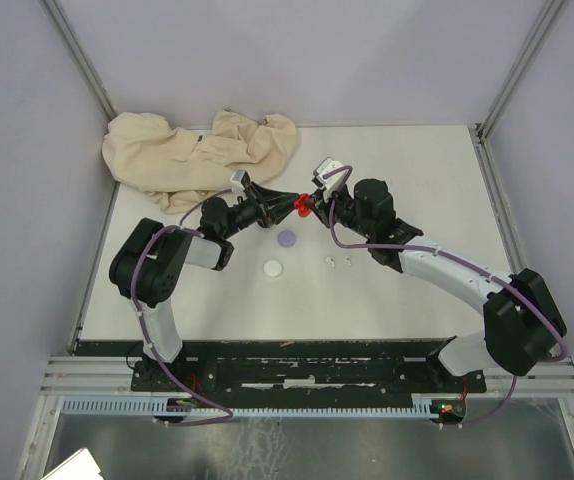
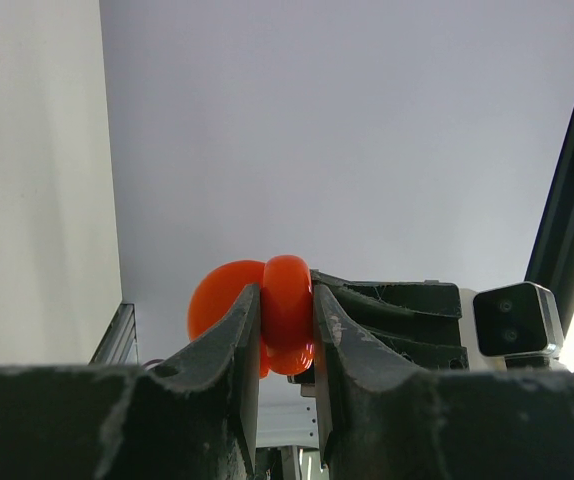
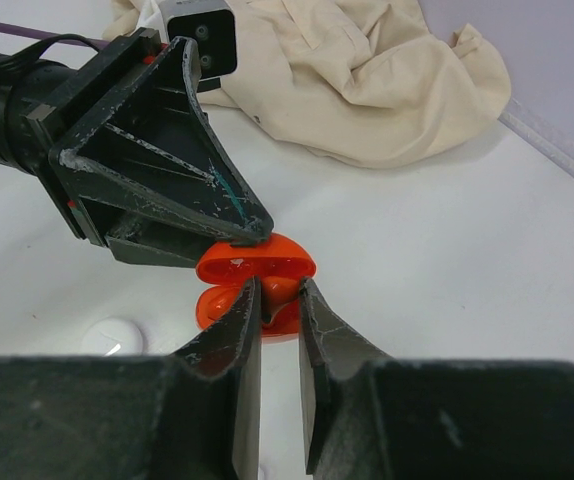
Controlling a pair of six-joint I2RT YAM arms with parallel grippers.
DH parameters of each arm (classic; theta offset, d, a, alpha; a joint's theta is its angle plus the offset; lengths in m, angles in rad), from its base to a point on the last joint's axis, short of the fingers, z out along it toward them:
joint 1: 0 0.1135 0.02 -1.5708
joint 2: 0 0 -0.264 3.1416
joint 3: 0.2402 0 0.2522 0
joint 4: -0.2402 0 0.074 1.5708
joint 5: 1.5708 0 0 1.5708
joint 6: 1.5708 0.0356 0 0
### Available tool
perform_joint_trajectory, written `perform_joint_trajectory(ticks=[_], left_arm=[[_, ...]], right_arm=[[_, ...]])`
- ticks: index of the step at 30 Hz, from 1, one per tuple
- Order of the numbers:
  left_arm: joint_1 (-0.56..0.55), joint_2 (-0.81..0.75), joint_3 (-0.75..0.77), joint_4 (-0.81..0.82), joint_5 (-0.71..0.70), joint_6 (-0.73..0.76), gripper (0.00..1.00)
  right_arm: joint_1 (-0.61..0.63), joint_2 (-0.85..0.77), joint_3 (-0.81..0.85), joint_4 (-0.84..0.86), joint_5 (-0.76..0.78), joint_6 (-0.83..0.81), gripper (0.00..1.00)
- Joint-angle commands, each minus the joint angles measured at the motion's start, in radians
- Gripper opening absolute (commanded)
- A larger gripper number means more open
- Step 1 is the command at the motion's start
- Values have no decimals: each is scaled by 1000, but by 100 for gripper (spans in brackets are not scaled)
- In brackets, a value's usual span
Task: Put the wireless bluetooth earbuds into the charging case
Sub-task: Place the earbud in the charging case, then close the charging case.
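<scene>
Top: left gripper (image 1: 289, 203) and right gripper (image 1: 315, 208) meet at the red charging case (image 1: 302, 204). White earbuds (image 1: 340, 261) lie loose on the near side of the case, slightly right.
Left wrist: jaws clamped on the case, acting as a fixture.
Right wrist: jaws narrow, pinching part of the open red case.
</scene>
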Motion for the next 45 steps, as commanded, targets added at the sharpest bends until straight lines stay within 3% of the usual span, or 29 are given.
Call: perform_joint_trajectory(ticks=[1, 9, 16, 24, 29, 33, 34, 36, 37, 45], left_arm=[[-2, -21, 34, 61, -3, -49, 3], [-2, -8, 33, 61, -6, -42, 3], [-2, 12, 30, 60, -17, -36, 3], [-3, 12, 19, 28, -84, -50, 3], [-2, -36, 18, -55, -173, -45, 3], [-6, -101, -21, -171, -300, -74, 3], [-7, -122, -29, -207, -336, -76, 3], [-15, -165, -36, -289, -394, -75, 3], [-19, -186, -35, -343, -419, -72, 3], [-72, -345, -47, -620, -633, -110, 3]], right_arm=[[5, -4, 18, -7, 19, 26, 24], [5, -23, 34, -6, 12, 69, 42], [3, -104, 19, 91, 63, 135, 57], [2, -160, 30, -35, 261, 111, 69], [2, -151, -5, -73, 342, 95, 77], [2, -104, 6, -102, 361, 124, 71], [3, -86, 0, -84, 339, 124, 74], [6, -51, -26, -38, 308, 123, 92], [10, -39, -36, -17, 304, 121, 95], [61, 74, -31, 89, 334, 77, 97]])
